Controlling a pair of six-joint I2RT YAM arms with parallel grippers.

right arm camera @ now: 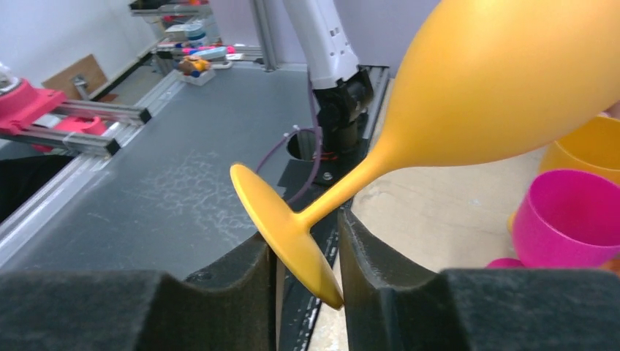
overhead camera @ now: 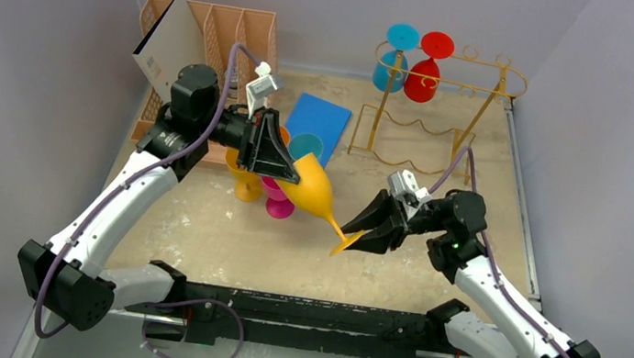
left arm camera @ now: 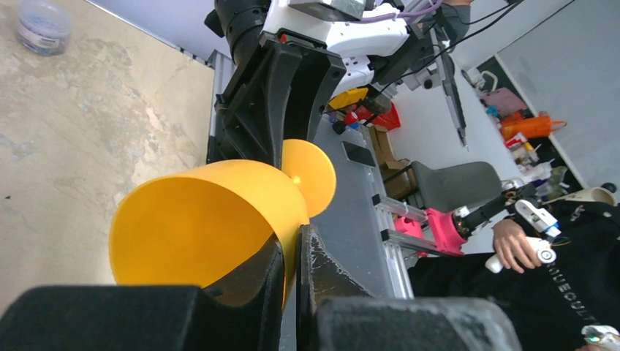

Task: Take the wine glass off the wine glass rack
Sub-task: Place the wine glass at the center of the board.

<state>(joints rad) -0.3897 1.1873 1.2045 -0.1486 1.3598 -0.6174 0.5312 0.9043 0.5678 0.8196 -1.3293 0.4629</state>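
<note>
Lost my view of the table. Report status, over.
Left gripper: jaws shut on yellow wine glass rim. Right gripper: jaws astride its foot, grip unclear. Glass off the rack, midair; pink cup beneath.

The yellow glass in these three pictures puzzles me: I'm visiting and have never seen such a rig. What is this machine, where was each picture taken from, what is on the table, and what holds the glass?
Two robot arms are bolted side by side, each ending in a two-finger gripper. The wide picture looks down from above and behind them; the other two come from cameras on the wrists, looking along each gripper's fingers. On the table are a gold wire rack with a blue glass and a red glass hanging from it, a peach slotted organizer, a blue sheet and a pink glass. The left gripper pinches the bowl wall of the yellow wine glass, in mid-air. The right gripper has its fingers flanking the foot, slightly apart.
</note>
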